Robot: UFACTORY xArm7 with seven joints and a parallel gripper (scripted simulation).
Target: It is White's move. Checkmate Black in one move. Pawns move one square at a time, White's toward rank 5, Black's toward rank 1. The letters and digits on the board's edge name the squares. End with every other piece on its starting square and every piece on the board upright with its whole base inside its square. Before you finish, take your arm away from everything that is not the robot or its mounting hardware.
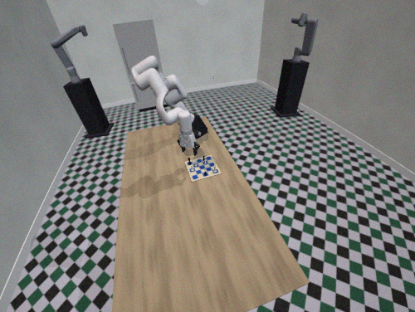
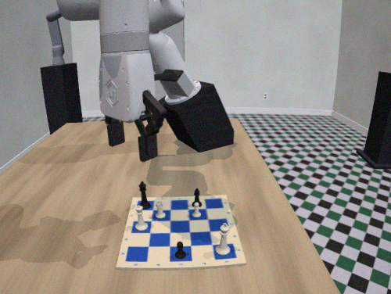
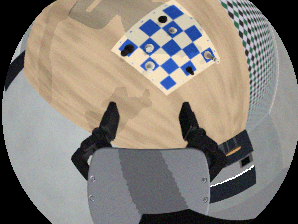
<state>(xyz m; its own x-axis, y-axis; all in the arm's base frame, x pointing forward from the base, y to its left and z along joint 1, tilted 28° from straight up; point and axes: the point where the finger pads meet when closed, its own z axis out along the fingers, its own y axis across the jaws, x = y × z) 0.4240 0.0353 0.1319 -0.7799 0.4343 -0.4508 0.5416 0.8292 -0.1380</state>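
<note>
A small blue-and-cream chessboard (image 2: 181,231) lies on the wooden table; it also shows in the wrist view (image 3: 169,44) and the top view (image 1: 202,168). A tall black piece (image 2: 144,195) stands in the far left corner square. A white piece (image 2: 141,218) stands just in front of it and a white rook (image 2: 159,209) beside that. A black piece (image 2: 197,196) stands on the far row with a white pawn (image 2: 196,209) in front. A tall white piece (image 2: 224,239) and a black pawn (image 2: 180,250) stand on the near row. My gripper (image 2: 130,142) is open and empty, raised above the table behind the board.
The arm's black base (image 2: 199,117) sits on the table behind the board. Two black pedestals with grey arms (image 1: 87,105) (image 1: 292,85) stand on the checkered floor at the room's sides.
</note>
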